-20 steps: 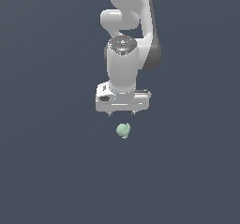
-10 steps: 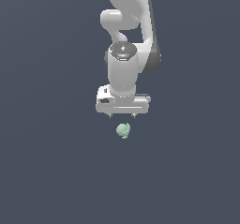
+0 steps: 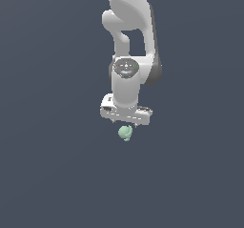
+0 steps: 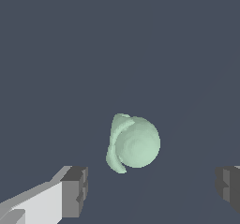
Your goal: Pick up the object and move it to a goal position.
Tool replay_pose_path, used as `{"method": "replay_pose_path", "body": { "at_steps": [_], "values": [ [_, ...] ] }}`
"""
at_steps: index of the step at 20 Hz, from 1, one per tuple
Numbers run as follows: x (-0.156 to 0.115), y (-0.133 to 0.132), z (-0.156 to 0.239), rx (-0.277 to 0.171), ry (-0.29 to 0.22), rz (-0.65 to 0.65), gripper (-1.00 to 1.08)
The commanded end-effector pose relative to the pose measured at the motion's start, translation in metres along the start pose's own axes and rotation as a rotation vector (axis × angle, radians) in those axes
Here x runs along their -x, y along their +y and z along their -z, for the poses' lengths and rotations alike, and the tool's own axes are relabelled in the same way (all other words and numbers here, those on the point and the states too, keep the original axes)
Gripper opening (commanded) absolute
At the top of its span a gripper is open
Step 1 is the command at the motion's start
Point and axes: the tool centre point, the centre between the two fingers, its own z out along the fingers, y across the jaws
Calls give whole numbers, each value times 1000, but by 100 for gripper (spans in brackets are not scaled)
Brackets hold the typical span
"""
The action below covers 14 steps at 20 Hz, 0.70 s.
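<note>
Wrist view: jaws spread wide, nothing between the pads; one dark fingertip (image 4: 75, 191) and its partner sit well apart at either side of the frame. Between and beyond them lies the object (image 4: 133, 142), a pale mint-green roundish lump w/ a curved ridge on one side, resting on the flat dark grey-blue worktop (image 4: 56, 54). No writing or labels readable anywhere.

Exterior view: gripper (image 3: 125, 125) hangs just above the object (image 3: 125, 133), approx. centred over it, pointing down. White arm (image 3: 127, 36) rises behind. Worktop edges not visible; open surface all round the object.
</note>
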Motion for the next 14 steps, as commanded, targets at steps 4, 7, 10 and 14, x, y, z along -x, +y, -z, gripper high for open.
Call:
{"method": "replay_pose_path", "body": {
  "at_steps": [4, 7, 10, 14],
  "values": [
    [1, -1, -21, 5, -9, -100, 100],
    [1, -2, -29, 7, -11, -136, 100],
    [2, -2, -34, 8, -13, -159, 100],
    [2, -2, -37, 9, -14, -170, 100]
  ]
}}
